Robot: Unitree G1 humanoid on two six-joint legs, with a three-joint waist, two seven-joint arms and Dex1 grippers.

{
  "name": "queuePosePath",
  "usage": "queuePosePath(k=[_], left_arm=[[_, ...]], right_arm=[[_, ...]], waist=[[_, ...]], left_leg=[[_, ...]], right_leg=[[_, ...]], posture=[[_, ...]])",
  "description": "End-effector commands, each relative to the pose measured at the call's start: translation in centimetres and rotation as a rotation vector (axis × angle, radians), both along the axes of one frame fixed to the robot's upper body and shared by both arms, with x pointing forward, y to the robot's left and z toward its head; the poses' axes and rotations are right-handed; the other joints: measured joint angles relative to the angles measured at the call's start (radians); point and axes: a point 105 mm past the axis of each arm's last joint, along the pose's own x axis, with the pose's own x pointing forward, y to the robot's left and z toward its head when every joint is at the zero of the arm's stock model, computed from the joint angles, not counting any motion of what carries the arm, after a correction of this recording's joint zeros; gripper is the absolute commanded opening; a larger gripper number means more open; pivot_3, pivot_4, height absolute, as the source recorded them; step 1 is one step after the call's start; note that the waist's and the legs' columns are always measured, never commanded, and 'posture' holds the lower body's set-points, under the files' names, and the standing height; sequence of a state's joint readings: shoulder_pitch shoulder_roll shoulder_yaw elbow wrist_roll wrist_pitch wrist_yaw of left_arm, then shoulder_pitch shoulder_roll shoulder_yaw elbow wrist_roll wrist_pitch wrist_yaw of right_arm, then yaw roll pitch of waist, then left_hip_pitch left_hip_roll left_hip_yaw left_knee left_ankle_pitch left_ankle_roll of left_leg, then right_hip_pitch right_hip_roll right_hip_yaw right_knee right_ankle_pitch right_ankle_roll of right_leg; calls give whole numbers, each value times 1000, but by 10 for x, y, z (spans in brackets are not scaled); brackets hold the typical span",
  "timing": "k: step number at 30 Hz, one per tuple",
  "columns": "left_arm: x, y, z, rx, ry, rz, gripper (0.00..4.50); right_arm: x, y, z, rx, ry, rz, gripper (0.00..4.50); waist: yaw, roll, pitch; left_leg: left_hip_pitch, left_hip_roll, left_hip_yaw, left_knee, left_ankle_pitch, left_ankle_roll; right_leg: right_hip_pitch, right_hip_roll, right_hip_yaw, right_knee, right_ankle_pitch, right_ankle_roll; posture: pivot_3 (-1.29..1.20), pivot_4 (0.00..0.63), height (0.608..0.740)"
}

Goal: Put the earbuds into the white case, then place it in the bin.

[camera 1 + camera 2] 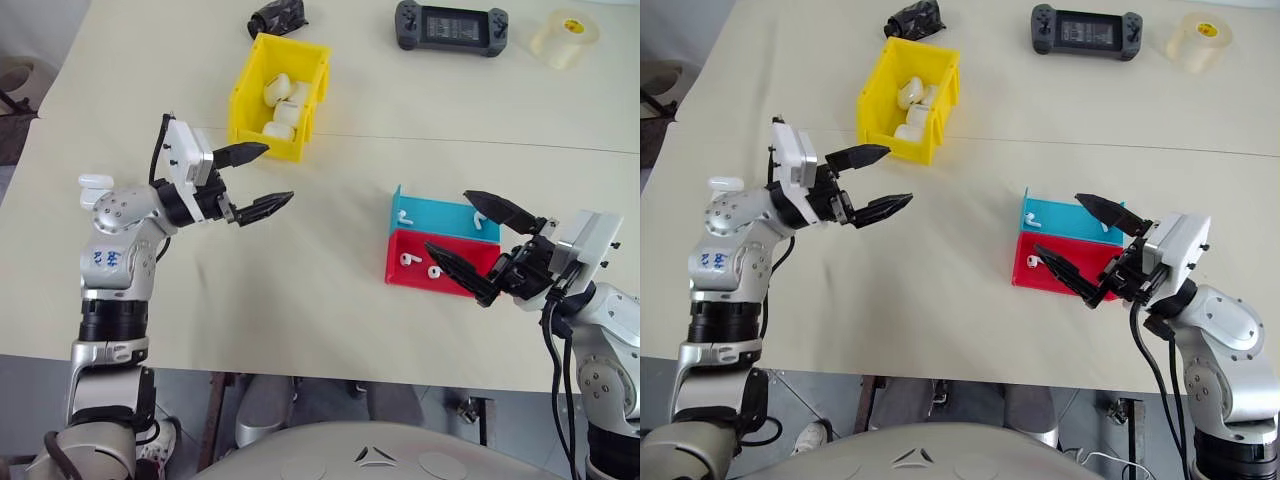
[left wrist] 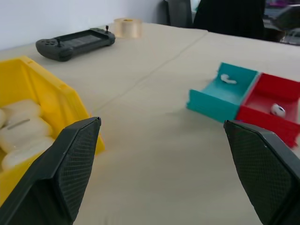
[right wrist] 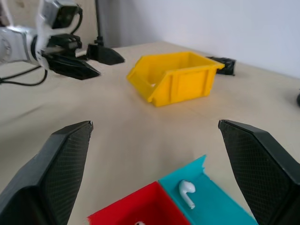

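White cases (image 1: 280, 108) lie inside the yellow bin (image 1: 246, 100) at the back left of the table. My left gripper (image 1: 278, 172) is open and empty, hovering just in front of the bin's near end. Small white earbuds lie in two trays at the right: two earbuds (image 1: 403, 214) in the blue tray (image 1: 440, 214), two earbuds (image 1: 407, 259) in the red tray (image 1: 400, 275). My right gripper (image 1: 448, 220) stands open and empty above these trays' right part. In the right wrist view an earbud (image 3: 187, 192) lies in the blue tray.
A black handheld game console (image 1: 450, 27), a roll of clear tape (image 1: 565, 38) and a dark object (image 1: 277, 17) lie along the far edge. A small white object (image 1: 95, 184) sits by my left elbow. The table's front edge (image 1: 300, 365) is close.
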State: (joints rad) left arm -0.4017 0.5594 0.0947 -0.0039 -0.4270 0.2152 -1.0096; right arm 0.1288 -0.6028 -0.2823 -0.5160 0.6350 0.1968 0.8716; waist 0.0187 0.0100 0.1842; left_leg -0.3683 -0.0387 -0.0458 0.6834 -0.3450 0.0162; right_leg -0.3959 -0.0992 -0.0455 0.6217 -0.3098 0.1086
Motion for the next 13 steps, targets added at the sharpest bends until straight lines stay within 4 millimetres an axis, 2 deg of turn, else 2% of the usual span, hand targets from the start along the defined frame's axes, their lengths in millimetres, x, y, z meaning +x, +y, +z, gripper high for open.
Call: queuePosePath(k=[1, 4, 7, 13], left_arm=[[-25, 26, 0, 83, -47, -15, 4477], [-31, 34, -7, 115, -41, -16, 4477], [-29, 46, -12, 135, -49, 59, 4477], [-22, 37, -10, 115, -111, 109, 4477]], right_arm=[[-3, -12, 2, -76, -18, 40, 4500], [-4, -17, -2, -106, -2, 70, 4500], [-3, -25, -6, -137, -7, 73, 4500], [0, -38, -8, -167, -27, 35, 4500]], waist=[[-6, 0, 0], [4, 0, 0], [8, 0, 0], [5, 0, 0]], left_leg=[[1, 0, 0, -1, 0, 0], [0, 1, -1, -3, -1, 0], [0, 0, -1, -2, -1, 1], [0, 0, -1, -2, -1, 2]], right_leg=[[0, 0, 1, 0, 0, 0], [0, 0, -1, 0, 0, -1], [0, -1, -1, -1, 0, -1], [0, -1, -1, 0, 0, -1]], posture=[[0, 150, 740], [0, 150, 740], [0, 150, 740], [0, 150, 740]])
